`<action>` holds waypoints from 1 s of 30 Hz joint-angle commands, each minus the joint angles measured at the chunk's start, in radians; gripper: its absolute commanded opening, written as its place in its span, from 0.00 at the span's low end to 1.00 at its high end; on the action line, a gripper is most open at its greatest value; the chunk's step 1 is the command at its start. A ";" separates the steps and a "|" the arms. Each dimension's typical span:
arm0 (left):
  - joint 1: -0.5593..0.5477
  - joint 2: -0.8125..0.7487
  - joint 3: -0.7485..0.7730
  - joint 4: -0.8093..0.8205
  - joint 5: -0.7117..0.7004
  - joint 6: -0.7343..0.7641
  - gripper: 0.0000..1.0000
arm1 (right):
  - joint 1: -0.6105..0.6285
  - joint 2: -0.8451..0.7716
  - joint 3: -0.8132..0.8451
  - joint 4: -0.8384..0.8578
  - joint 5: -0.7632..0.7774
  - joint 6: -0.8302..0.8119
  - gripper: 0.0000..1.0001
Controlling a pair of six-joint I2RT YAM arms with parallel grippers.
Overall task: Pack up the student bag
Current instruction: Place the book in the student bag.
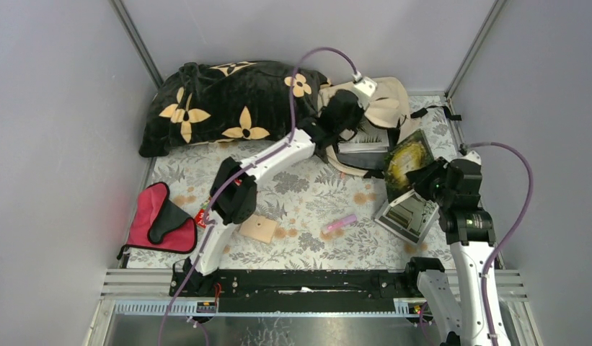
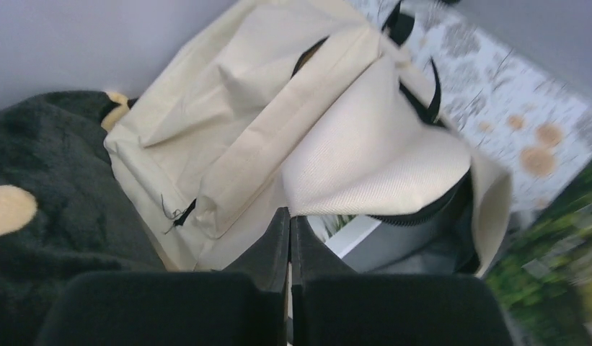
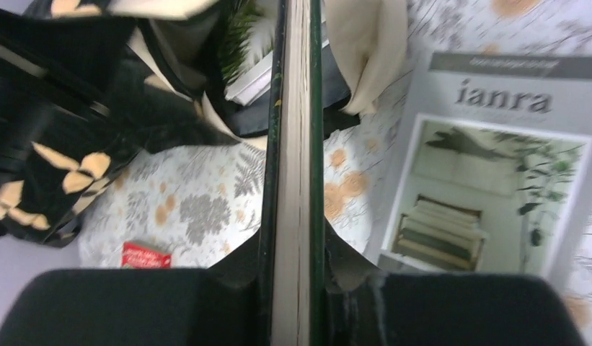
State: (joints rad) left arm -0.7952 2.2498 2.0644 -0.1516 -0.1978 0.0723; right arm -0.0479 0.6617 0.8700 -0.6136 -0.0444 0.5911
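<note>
The cream student bag (image 1: 389, 101) lies at the back right, its mouth gaping towards me. My left gripper (image 1: 352, 119) is shut on the edge of its upper flap (image 2: 365, 158), with the fingertips (image 2: 282, 223) pressed together on the cloth. A white-edged book (image 2: 361, 232) lies inside the opening. My right gripper (image 1: 431, 180) is shut on a dark green book (image 1: 408, 160), held on edge just right of the bag's mouth. The wrist view shows its page block (image 3: 296, 144) running straight out between the fingers towards the bag.
A grey "ianra" magazine (image 1: 408, 216) lies flat under the right arm. A black flower-patterned pillow (image 1: 221, 104) fills the back left. On the patterned cloth lie a red-and-black pouch (image 1: 159, 220), a wooden block (image 1: 260, 229), a pink pen (image 1: 341, 223) and a small red box (image 3: 145, 254).
</note>
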 commanded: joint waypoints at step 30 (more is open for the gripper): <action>0.070 -0.031 0.198 0.076 0.241 -0.253 0.00 | 0.164 0.232 -0.327 0.957 -0.392 0.673 0.00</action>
State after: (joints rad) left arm -0.7200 2.2173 2.1853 -0.1589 0.0151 -0.1585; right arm 0.0269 0.9394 0.4908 0.2001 -0.4290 1.2144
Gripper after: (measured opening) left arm 0.009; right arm 0.210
